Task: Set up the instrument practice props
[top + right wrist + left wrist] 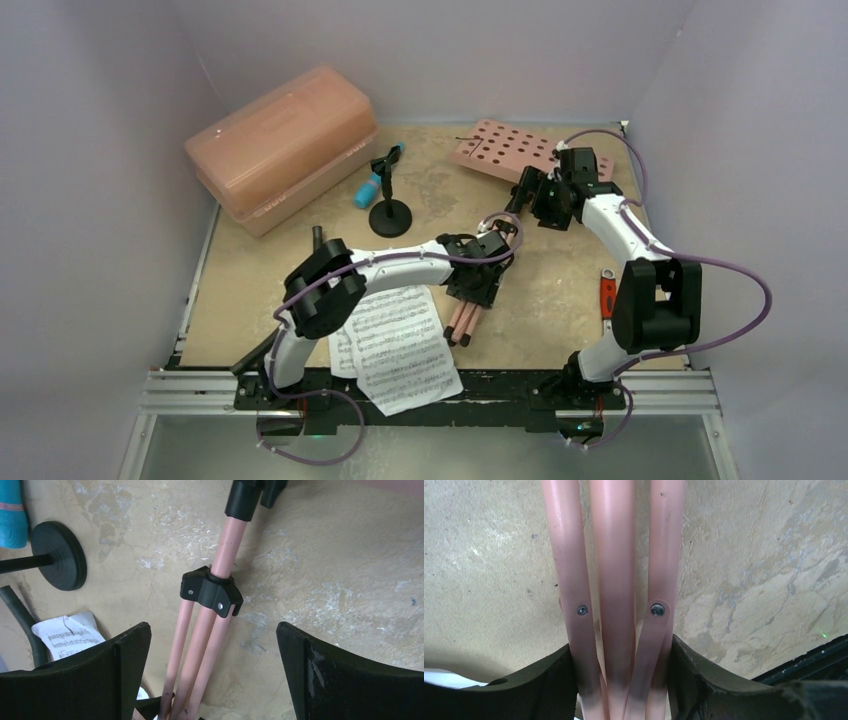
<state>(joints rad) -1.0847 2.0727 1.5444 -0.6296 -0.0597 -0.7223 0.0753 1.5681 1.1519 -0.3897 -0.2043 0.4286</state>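
The left pincer [621, 680] is clamped on the folded tripod legs [616, 580] of the pink music stand [505, 150], which lies on the table [560, 290] from centre to upper right. The right pincer [212, 630] hangs spread open over the pole by its black hub [212, 592]. Sheet-music pages [400, 345] lie at lower centre. The cyan microphone [372, 185] slants at the black mic stand [390, 215], beside the pink case [280, 145] at upper left.

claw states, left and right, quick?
left claw: closed on the music stand legs, folded together in a bundle.
right claw: open, holding nothing.
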